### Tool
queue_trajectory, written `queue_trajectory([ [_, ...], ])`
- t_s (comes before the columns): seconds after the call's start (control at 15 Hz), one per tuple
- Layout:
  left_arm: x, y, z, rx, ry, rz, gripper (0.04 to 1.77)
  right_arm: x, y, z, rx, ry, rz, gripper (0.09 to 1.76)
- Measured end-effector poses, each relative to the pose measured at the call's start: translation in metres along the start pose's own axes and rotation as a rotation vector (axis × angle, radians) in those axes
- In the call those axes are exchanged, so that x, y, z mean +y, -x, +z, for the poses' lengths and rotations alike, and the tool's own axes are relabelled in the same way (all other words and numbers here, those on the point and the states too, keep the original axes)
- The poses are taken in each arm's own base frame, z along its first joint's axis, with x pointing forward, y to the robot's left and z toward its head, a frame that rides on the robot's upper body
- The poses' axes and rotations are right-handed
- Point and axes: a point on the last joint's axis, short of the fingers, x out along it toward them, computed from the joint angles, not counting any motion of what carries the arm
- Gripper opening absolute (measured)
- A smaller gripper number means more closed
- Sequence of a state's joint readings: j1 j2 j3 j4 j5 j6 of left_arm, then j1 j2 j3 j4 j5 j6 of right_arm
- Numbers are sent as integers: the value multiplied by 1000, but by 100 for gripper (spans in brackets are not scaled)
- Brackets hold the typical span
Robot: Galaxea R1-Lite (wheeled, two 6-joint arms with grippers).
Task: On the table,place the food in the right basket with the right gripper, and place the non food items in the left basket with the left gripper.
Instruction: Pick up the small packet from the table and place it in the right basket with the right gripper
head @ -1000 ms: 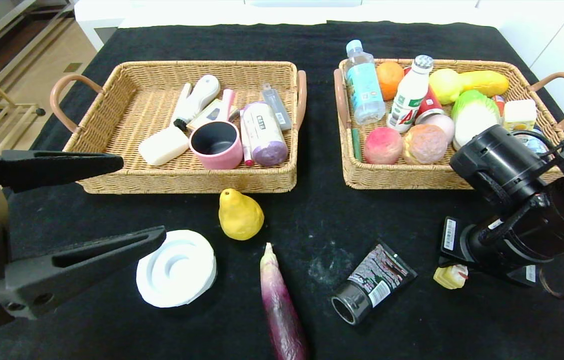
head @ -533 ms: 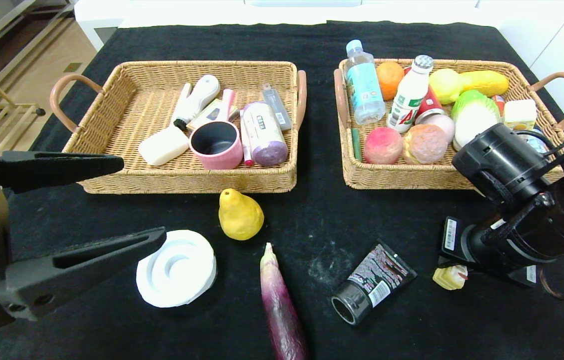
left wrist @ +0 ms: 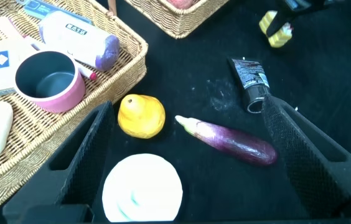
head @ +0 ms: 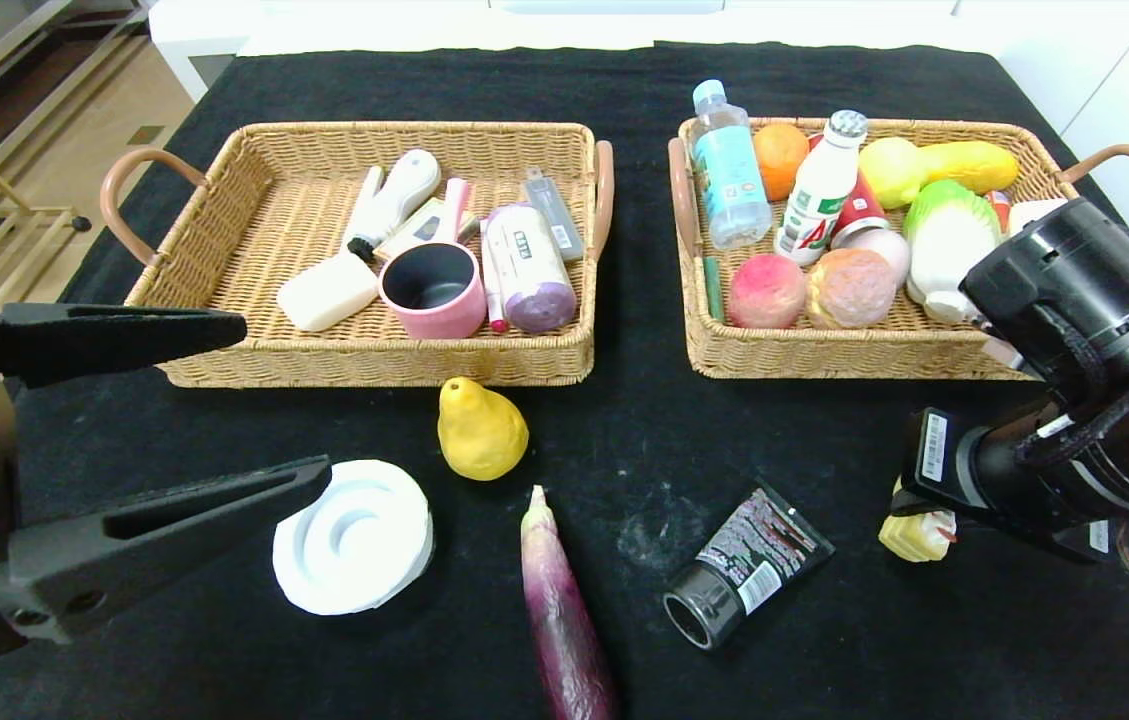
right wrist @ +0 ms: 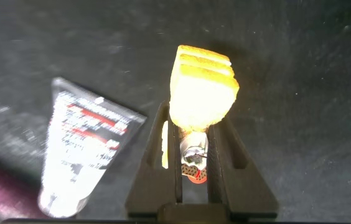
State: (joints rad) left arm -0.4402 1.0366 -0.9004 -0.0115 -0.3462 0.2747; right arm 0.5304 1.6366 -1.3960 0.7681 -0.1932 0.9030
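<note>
A small yellow piece of food is pinched in the closed jaws of the right gripper, low over the black surface just near of the right basket and right of the black squeeze tube. The yellow pear, purple eggplant and white ringed disc lie on the surface near of the left basket. The left gripper hangs at the near left with jaws wide open, the disc just beside its lower finger.

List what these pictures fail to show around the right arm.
- Right gripper: in the head view the arm's own body hides it.
- Yellow food piece: head view, half covered by the arm.
- Right basket: head view, its near right corner hidden behind the arm.
</note>
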Motion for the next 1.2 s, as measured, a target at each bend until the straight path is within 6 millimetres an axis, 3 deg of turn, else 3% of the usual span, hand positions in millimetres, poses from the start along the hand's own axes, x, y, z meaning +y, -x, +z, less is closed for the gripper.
queue_trajectory([
  [0.33,0,0,0,0,0,0,172,4,31,12,-83,25,90,33],
  [0.6,0,0,0,-3,-1,1,172,5,52,33,-181,27,143,33],
  [1.2,0,0,0,-2,-1,-1,172,5,75,81,-419,2,235,33],
])
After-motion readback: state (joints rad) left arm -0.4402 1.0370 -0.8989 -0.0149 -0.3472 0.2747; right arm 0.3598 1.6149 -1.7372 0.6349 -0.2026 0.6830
